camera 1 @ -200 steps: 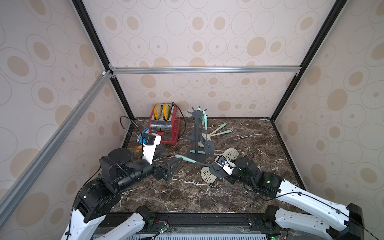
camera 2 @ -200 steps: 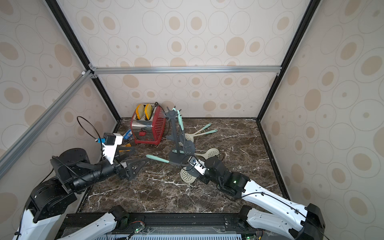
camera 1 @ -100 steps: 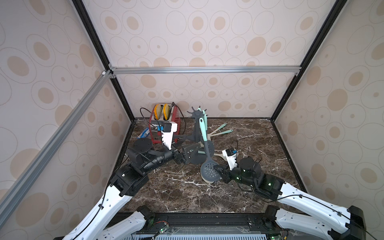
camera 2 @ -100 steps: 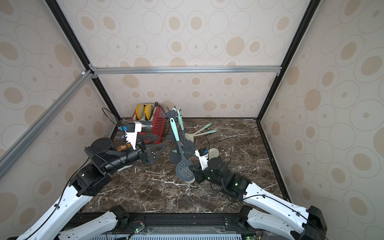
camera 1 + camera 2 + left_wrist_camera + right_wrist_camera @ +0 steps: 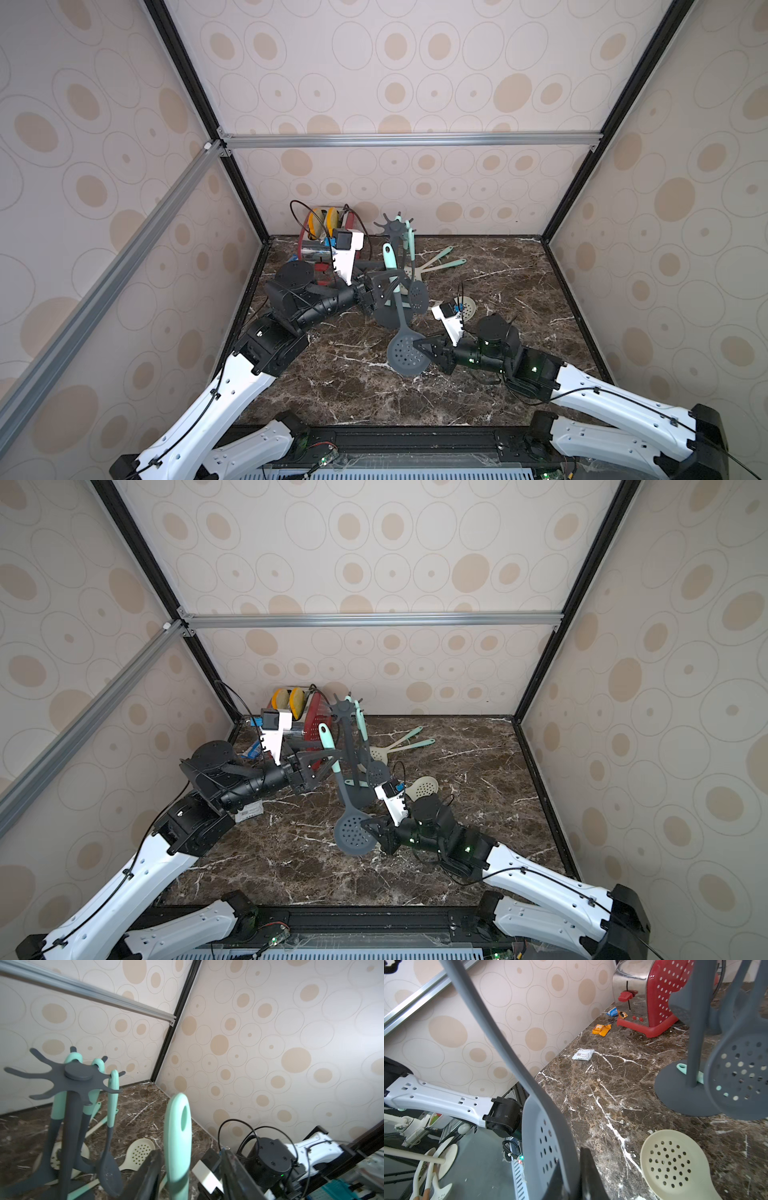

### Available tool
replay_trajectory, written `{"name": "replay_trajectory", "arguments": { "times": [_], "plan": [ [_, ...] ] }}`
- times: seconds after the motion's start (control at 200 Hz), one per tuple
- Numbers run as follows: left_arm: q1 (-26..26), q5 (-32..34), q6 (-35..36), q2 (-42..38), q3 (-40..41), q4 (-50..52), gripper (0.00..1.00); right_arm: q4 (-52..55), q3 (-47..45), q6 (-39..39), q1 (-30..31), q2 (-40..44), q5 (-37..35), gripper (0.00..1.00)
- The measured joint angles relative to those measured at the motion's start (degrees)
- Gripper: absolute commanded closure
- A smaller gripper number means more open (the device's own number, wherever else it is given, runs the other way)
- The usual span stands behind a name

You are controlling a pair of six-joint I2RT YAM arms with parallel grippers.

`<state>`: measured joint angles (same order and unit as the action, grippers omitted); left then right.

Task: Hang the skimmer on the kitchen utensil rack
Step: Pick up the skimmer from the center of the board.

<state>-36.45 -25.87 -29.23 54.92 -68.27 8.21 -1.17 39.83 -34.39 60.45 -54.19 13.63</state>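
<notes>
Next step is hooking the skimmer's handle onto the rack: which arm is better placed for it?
Left, probably. The left end effector straddles the skimmer's mint handle below its hanging hole, beside the kitchen utensil rack. The right end effector clamps the perforated head, low, away from the hooks.

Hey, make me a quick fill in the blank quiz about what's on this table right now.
The right end effector grips the skimmer by its perforated ___.
The left end effector has the skimmer's mint ___ between its jaws.
The toaster near the kitchen utensil rack is chrome and ___.
Missing words: head, handle, red.
</notes>
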Motion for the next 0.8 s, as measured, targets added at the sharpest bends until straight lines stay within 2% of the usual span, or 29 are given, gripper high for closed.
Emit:
{"name": "replay_trajectory", "arguments": {
  "times": [0.05,0.14,0.23,0.27,0.346,0.381,0.426,0.476,0.551,0.691,0.801],
  "plan": [
    [0.04,-0.02,-0.46,0.0,-0.39,0.13,0.76,0.44,-0.02,0.81,0.0,0.2,0.52,1.0],
    [0.09,-0.07,-0.33,-0.02,-1.33,0.46,1.0,1.6,0.02,2.29,0.02,0.85,1.33,1.0],
    [0.04,-0.92,0.09,-0.04,-1.95,0.83,1.0,3.48,0.61,3.87,0.02,1.77,1.77,0.99],
    [0.02,-1.07,0.11,-0.04,-2.32,1.09,1.0,4.39,1.05,4.83,0.02,2.21,1.51,0.81],
    [0.04,-1.07,0.26,-0.09,-2.8,1.73,1.0,5.75,2.03,6.4,0.02,3.06,0.35,0.37],
    [0.07,-1.22,0.42,-0.13,-2.84,2.1,1.0,6.03,2.51,7.39,0.04,3.52,-0.48,0.24],
    [0.09,-1.73,0.55,-0.22,-2.84,2.62,1.0,6.01,3.34,8.68,0.02,3.85,-1.11,0.15],
    [0.09,-2.64,0.59,-0.22,-2.82,3.19,1.0,5.99,5.03,10.27,0.02,3.54,-1.29,0.11],
    [0.09,-4.13,0.57,-0.22,-2.73,3.32,1.0,5.9,9.66,11.87,0.02,1.62,-0.15,0.11],
    [0.09,-4.94,0.59,-0.39,-2.47,3.5,1.0,2.78,19.08,11.93,0.02,-3.63,2.51,0.17],
    [0.09,-4.94,0.57,-0.39,-2.23,3.43,1.0,-1.2,21.84,10.36,0.02,-6.56,2.82,0.22]
  ]
}}
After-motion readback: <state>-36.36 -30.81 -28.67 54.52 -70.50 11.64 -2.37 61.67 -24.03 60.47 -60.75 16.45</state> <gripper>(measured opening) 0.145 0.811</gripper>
